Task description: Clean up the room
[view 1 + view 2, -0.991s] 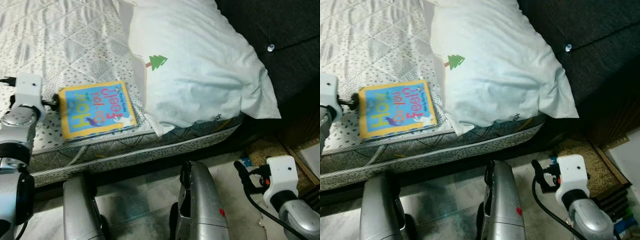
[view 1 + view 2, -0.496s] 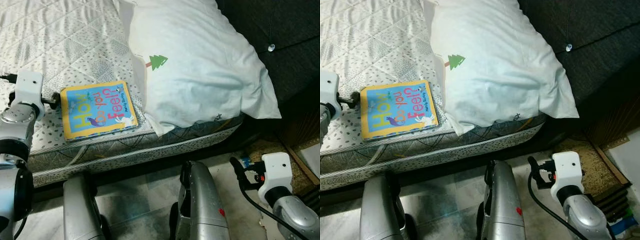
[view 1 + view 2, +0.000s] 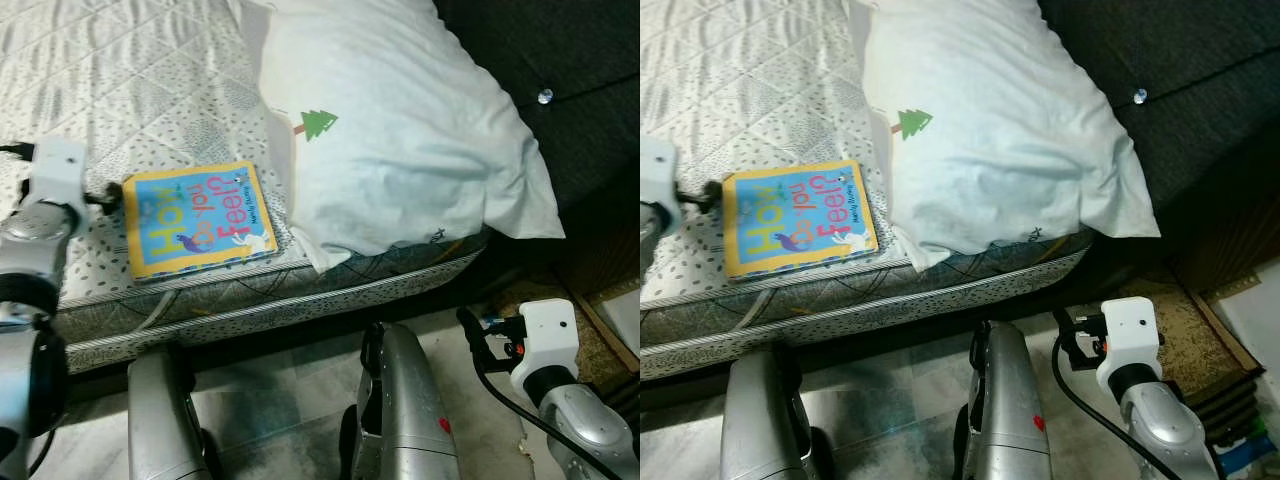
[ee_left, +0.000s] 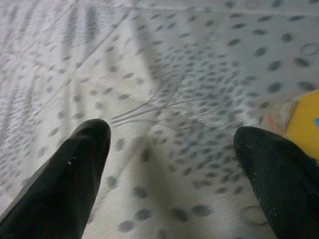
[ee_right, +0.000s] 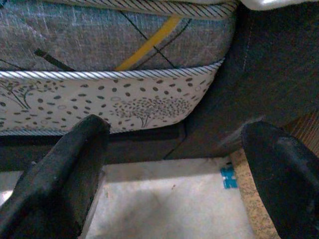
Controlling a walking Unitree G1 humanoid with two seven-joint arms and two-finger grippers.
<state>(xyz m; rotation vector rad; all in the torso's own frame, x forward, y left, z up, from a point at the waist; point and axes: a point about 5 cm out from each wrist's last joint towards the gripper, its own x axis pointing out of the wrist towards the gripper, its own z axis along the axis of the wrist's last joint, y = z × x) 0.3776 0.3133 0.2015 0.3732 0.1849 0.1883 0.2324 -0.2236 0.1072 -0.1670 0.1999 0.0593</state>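
A children's book with a blue cover and yellow border lies flat on the dotted mattress, close to its front edge. My left gripper rests just beside the book's left edge, open, with bare mattress between its fingers; the book's yellow corner peeks in by one finger. A big white pillow with a green tree print lies to the right of the book. My right gripper hangs low beside the bed, open and holding nothing, facing the mattress side.
A dark upholstered headboard rises at the right. My two silver legs stand on the tiled floor in front of the bed. A brown mat lies at the right, and a small blue scrap is on the floor.
My right gripper has crept a little up and left, towards the bed. The left gripper and book have hardly moved apart from a slight shift of the whole view.
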